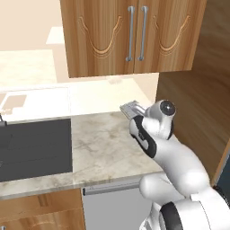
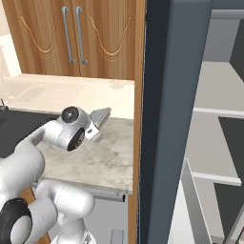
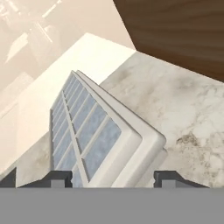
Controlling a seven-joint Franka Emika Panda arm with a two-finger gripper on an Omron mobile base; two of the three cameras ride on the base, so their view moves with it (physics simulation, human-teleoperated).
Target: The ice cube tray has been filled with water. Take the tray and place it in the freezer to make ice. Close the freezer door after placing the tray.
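The ice cube tray (image 3: pixel 87 131) is a pale grey-white grid of little water-filled cells. It sits tilted between my fingertips, one corner toward the camera, over the back right of the marble counter (image 3: pixel 188 109). My gripper (image 3: pixel 112 177) is shut on its near end, one finger on each side. From the base, the tray (image 1: pixel 131 108) (image 2: pixel 101 114) sticks out beyond the wrist toward the wall. At the right, the slate-blue freezer door (image 2: pixel 174 119) stands open, with the freezer's light grey shelves (image 2: pixel 219 112) showing behind it.
A dark sink (image 1: pixel 36 143) lies in the counter at the left. Wooden wall cabinets (image 1: pixel 134 36) hang above the gripper. A tall wooden side panel (image 1: pixel 197 103) (image 2: pixel 139 95) bounds the counter on the right, between it and the freezer. A silver dishwasher front (image 1: pixel 112 206) lies below the counter edge.
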